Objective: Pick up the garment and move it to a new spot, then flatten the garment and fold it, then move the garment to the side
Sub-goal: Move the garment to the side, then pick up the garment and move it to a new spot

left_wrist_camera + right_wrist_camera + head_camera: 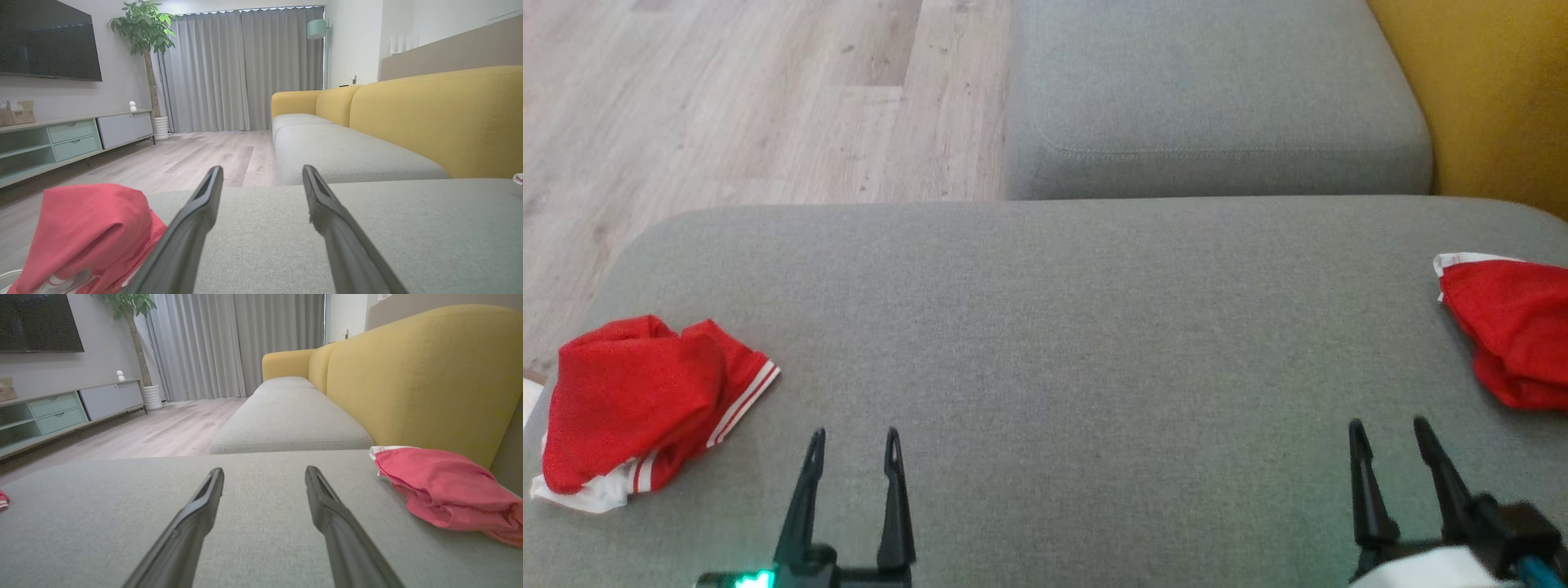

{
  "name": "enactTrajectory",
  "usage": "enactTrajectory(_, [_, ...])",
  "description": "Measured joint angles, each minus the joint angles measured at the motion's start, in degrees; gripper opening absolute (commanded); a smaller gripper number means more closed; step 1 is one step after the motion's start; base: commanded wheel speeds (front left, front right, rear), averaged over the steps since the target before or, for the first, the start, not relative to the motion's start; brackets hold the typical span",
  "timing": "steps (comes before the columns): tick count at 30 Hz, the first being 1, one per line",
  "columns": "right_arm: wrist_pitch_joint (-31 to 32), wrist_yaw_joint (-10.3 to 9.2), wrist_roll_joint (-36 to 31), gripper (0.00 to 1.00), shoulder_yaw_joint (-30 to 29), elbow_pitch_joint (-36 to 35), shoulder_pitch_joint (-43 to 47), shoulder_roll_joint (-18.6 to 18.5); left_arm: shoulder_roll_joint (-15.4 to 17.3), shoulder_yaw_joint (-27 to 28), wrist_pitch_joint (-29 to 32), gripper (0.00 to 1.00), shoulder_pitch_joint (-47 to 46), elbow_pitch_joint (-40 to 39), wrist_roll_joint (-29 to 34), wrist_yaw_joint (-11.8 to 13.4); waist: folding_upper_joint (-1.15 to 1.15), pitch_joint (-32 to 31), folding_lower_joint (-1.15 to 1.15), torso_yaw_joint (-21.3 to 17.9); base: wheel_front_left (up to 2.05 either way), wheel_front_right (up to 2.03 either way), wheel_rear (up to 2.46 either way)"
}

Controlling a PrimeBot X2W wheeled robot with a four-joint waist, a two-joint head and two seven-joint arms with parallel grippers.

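A wide grey fabric seat (1054,351) carries everything, its weave plain and bare across the middle. Beyond its far edge lies pale wood-plank floor (727,98) on the left and a far cushion (1217,90) of the same grey on the right. A mustard-yellow backrest (1494,90) runs along the seat's right edge.

Across the room, a grey curtain (245,69) hangs floor-length over the end wall. A dark TV (45,41) is fixed to the side wall above a long low cabinet (73,136) with mint drawers and one white door. A leafy plant (143,24) stands in a white ribbed pot at the cabinet's end, and a mint-shaded lamp (318,29) stands by the curtain's other side.

The left garment (629,392) sits in a crumpled heap at the seat's left edge, near the front corner: red, with white stripes along one hem and a white band underneath. The right garment (1515,327), also red with white trim at its far corner, lies bunched at the right edge near the backrest, partly cut off by the frame. Which of the two the task means I cannot tell.

The left gripper (854,437) hovers over the front edge, near the left garment but apart from it, fingers spread and grasping nothing. The right gripper (1388,426) hangs near the right garment, likewise spread and empty.

A cardboard box (16,112) on the cabinet bears a dark printed label, possibly a barcode, too small to read.
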Motion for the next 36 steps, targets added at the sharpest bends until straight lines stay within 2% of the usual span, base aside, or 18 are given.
enactTrajectory(10, [0.0,0.00,-0.8,1.00,-0.7,0.1,2.5,1.1,0.0,0.3,0.0,1.00,2.2,0.4,1.0,-1.4,0.00,-1.5,0.00,0.2,0.00,0.00,0.00])
enactTrajectory(23, [0.0,0.00,-0.6,1.00,-1.0,0.2,2.6,1.1,0.0,0.7,0.0,1.00,2.1,1.6,1.4,-1.9,0.00,-1.2,0.01,1.7,0.00,0.00,0.00])
enactTrajectory(29, [0.0,0.00,-0.2,1.00,-0.9,0.5,3.2,1.2,0.0,0.5,0.0,1.00,1.6,1.6,2.7,-1.9,0.00,-0.7,0.01,4.9,0.00,0.00,0.00])
enactTrajectory(36, [0.0,0.00,0.3,1.00,-0.6,0.5,3.3,1.3,0.1,0.9,0.0,1.00,0.8,0.4,3.3,0.0,0.00,0.4,0.01,12.2,0.00,0.00,0.00])
